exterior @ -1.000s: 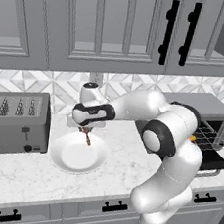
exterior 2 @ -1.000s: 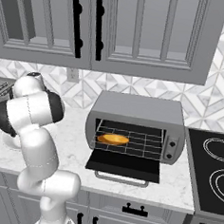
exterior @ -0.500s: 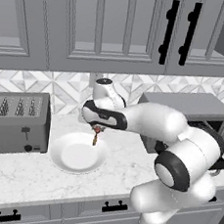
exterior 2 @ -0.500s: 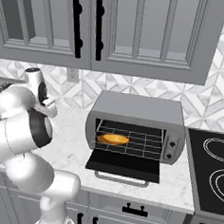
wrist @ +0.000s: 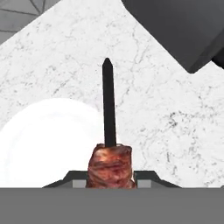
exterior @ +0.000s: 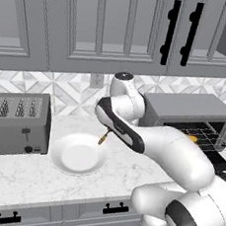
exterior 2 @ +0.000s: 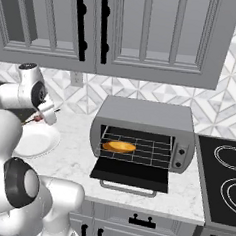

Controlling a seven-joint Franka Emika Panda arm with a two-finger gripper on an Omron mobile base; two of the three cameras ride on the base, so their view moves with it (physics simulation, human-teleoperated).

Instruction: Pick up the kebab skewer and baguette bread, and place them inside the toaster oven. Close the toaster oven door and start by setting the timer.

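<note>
My gripper (wrist: 110, 177) is shut on the kebab skewer (wrist: 109, 162), its red-brown meat chunks between the fingertips and its dark stick pointing away over the counter. From the left base view the gripper (exterior: 107, 130) holds the skewer (exterior: 102, 138) just above the right rim of a white plate (exterior: 78, 154). The baguette bread (exterior 2: 119, 146) lies on the wire rack inside the toaster oven (exterior 2: 145, 119), right of the gripper (exterior 2: 44, 117). The toaster oven door (exterior 2: 131, 175) hangs open, flat and forward.
A grey slotted toaster (exterior: 14, 123) stands left of the plate. A stovetop (exterior 2: 223, 173) lies right of the oven. Upper cabinets with dark handles hang above. In the hand view a dark corner of the oven (wrist: 183, 30) sits at the upper right.
The arm has swung right with the skewer, from above the middle of the plate to its right rim, closer to the oven. Baguette and door have not moved.
</note>
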